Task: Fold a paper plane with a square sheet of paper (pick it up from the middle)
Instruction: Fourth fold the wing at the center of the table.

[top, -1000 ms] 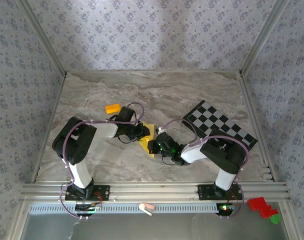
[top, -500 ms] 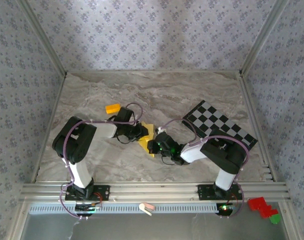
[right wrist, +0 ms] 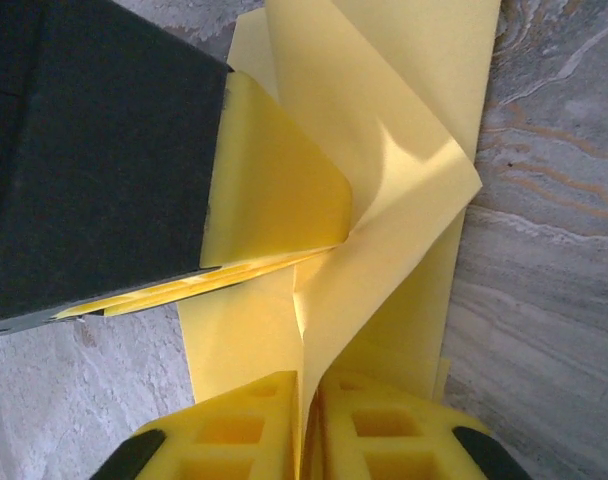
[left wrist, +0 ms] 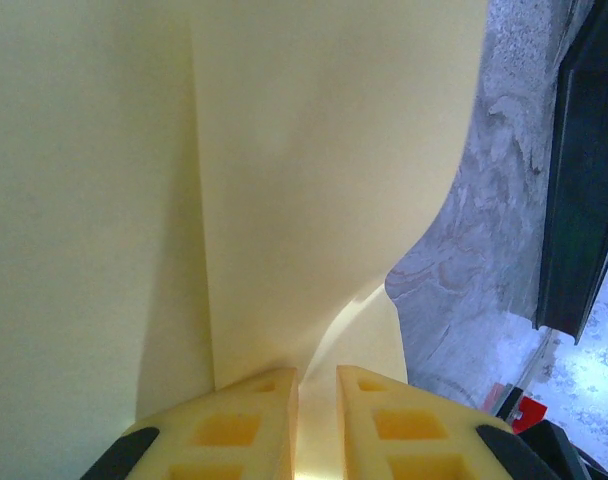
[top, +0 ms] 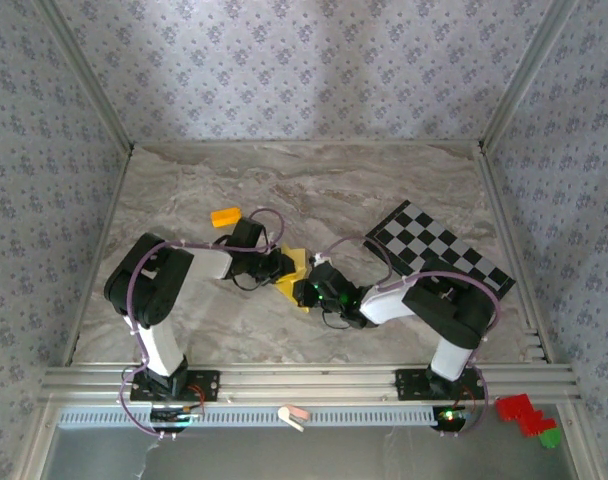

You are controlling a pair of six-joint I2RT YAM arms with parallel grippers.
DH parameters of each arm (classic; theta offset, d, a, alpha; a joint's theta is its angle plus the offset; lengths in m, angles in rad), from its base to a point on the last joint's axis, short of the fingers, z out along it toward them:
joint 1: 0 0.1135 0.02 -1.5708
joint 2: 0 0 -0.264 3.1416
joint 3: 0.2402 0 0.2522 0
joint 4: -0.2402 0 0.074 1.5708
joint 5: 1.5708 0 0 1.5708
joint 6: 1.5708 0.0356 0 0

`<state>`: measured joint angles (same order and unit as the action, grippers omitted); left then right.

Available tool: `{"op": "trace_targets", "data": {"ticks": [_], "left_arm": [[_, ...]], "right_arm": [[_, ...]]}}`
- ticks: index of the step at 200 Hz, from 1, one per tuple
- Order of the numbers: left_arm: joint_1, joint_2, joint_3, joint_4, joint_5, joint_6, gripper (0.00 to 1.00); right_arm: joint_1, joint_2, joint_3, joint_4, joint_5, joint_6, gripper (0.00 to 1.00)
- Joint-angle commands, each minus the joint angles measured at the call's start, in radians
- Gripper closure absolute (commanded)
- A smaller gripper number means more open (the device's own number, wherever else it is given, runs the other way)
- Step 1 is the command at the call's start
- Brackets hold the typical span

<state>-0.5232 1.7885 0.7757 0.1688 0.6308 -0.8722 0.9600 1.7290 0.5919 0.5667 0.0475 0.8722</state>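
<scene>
The square sheet of paper (top: pixel 296 262) is pale yellow, part-folded and creased, lying on the marble table between both grippers at mid-table. My left gripper (top: pixel 282 264) comes in from the left. In its wrist view the paper (left wrist: pixel 314 150) spreads out ahead and a curved fold runs into the narrow gap of the left gripper (left wrist: pixel 316 372). My right gripper (top: pixel 305 289) comes in from the near right. In its wrist view a raised fold of the paper (right wrist: pixel 404 110) is pinched in the right gripper (right wrist: pixel 309 380). The left gripper's finger (right wrist: pixel 274 180) rests on the paper just beyond.
A small orange block (top: pixel 225 215) lies on the table behind the left arm. A black-and-white checkered board (top: pixel 439 255) lies at the right, beside the right arm's elbow. Metal frame rails (top: pixel 284 380) edge the table at the front.
Both wrists have hardly moved, with the paper still between them. Little else differs.
</scene>
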Motion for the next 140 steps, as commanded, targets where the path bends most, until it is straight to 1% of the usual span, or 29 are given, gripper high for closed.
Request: {"op": "trace_targets", "data": {"ticks": [1,46,73,113,140], "left_arm": [[0.008,0.032,-0.025,-0.007,-0.022,0.014,0.82],[0.008,0.036,-0.030,-0.002,-0.020,0.016,0.82],[0.008,0.035,-0.029,-0.002,-0.018,0.016,0.82],[0.009,0.037,-0.033,0.001,-0.019,0.014,0.82],[0.008,0.037,-0.035,0.003,-0.020,0.013,0.83]], "right_arm": [[-0.004,-0.002,-0.009,-0.142,-0.013,-0.015,0.83],[-0.012,-0.066,-0.012,-0.153,-0.035,-0.005,0.80],[-0.021,-0.090,-0.021,-0.149,-0.044,0.006,0.79],[-0.028,-0.071,-0.021,-0.091,-0.080,0.031,0.82],[-0.031,-0.058,-0.027,-0.034,-0.108,0.052,0.86]]}}
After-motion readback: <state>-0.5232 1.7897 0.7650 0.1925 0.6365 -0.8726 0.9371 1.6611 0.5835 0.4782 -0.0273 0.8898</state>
